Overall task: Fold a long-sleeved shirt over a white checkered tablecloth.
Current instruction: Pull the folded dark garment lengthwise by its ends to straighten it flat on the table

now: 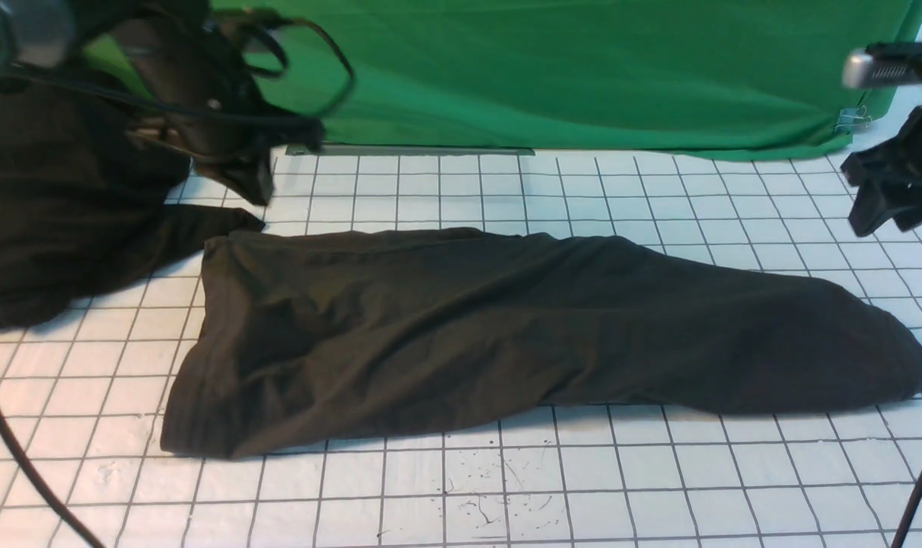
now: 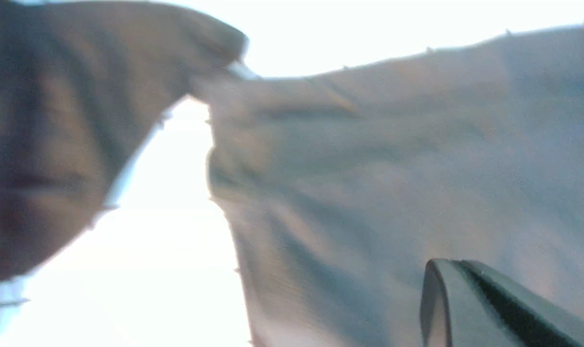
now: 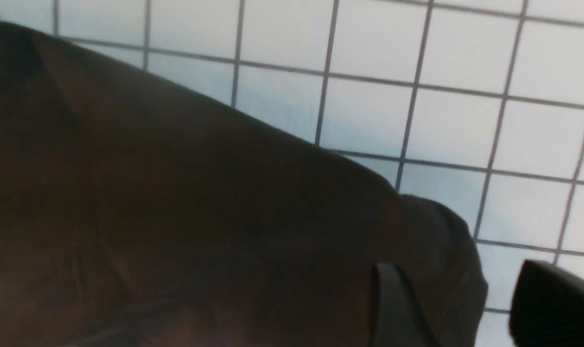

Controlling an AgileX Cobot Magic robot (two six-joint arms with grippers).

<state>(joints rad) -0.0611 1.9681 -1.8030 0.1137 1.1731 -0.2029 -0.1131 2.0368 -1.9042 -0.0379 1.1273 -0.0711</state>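
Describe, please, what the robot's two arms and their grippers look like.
Both arms are black. The left arm carries looped black cables and a blurred grey cylinder; the left gripper tapers to a dark tip. The right gripper has flat, blunt black fingers beneath a ridged silver part. No markings are legible.

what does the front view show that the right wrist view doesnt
Only front: the green backdrop, the left arm beside a second dark cloth mass, and the whole long-sleeved shirt stretched out lengthwise. Only right wrist: a close look at the right claw, open and empty at the shirt's end. Both: the shirt lying on the white checkered tablecloth.
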